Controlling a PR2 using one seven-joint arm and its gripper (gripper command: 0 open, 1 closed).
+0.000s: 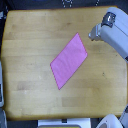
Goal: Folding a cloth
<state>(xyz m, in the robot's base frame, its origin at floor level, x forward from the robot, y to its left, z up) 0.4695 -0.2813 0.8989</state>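
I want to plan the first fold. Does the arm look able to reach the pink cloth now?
Probably yes. The cloth lies flat on the wooden table with nothing on or beside it, and the arm sits just off its upper corner on the exterior view's right. Its fingers are not clearly visible.

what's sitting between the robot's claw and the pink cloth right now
Nothing: in the exterior view only bare wooden table separates the claw from the cloth.

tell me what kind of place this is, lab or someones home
Most likely a robot lab or test bench rather than a home. A bare wooden tabletop seen from overhead holds only a pink cloth, and a grey-white robot arm reaches in from the exterior view's right.
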